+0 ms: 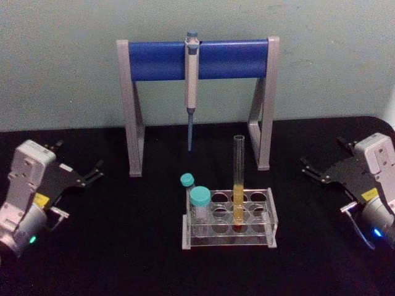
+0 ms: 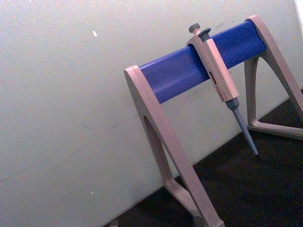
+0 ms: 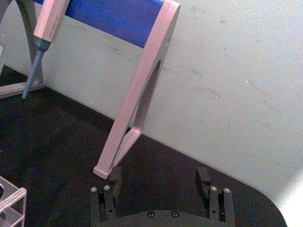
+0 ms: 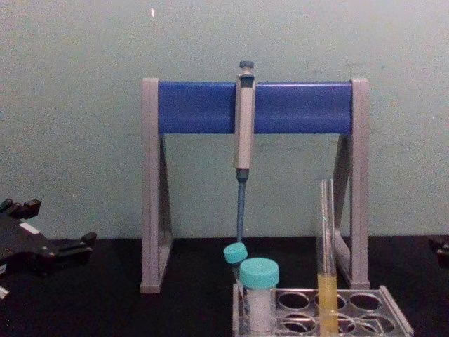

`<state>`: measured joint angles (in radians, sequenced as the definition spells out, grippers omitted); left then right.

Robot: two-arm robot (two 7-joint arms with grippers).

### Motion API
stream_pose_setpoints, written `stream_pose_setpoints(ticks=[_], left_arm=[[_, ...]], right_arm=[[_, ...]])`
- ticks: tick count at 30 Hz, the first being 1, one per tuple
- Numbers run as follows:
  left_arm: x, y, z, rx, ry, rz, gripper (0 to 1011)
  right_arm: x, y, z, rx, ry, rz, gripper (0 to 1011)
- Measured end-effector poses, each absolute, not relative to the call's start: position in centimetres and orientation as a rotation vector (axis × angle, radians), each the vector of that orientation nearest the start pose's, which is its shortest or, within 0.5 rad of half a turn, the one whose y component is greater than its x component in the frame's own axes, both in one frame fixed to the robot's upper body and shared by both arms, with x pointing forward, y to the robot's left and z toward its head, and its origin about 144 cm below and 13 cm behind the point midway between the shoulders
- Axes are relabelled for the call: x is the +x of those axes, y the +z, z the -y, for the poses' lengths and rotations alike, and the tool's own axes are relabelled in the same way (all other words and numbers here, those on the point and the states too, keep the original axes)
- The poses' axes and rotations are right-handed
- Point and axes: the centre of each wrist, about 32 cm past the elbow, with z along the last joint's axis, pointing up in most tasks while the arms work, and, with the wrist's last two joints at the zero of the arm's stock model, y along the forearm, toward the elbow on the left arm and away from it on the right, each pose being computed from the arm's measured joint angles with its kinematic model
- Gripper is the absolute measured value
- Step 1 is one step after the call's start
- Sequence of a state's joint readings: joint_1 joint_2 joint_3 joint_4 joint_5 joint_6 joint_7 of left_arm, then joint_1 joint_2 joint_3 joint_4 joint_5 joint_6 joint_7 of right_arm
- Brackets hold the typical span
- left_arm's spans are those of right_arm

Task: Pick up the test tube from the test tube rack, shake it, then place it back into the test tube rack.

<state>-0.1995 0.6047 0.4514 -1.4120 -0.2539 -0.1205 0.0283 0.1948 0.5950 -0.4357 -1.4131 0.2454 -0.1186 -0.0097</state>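
Test tube [image 1: 238, 179] is seen standing upright in the test tube rack [image 1: 228, 242], in a hole just right of the rack's middle, with yellow liquid in its lower part. Two teal-capped vials [image 1: 200, 200] are held at the rack's left end. The rack is set on the black bench [image 1: 123, 265], in front of the pipette stand [image 1: 160, 60], from whose blue bar a pipette [image 1: 192, 80] is hung. The left gripper [image 1: 79, 156] is seen at the bench's left side and the right gripper [image 1: 324, 154] at its right, both well apart from the rack. The jaws of each are spread.
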Motion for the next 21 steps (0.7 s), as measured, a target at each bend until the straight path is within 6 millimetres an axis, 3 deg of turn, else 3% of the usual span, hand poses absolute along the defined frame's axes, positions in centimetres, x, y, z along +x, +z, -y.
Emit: stream_pose_setpoints(ticks=[21], left_arm=[[48.9,114.0,-31.0,0.304,1.248,0.285,1010]], right_arm=[[46.3,115.5,29.9,-0.249,-1.139,0.158,1000]])
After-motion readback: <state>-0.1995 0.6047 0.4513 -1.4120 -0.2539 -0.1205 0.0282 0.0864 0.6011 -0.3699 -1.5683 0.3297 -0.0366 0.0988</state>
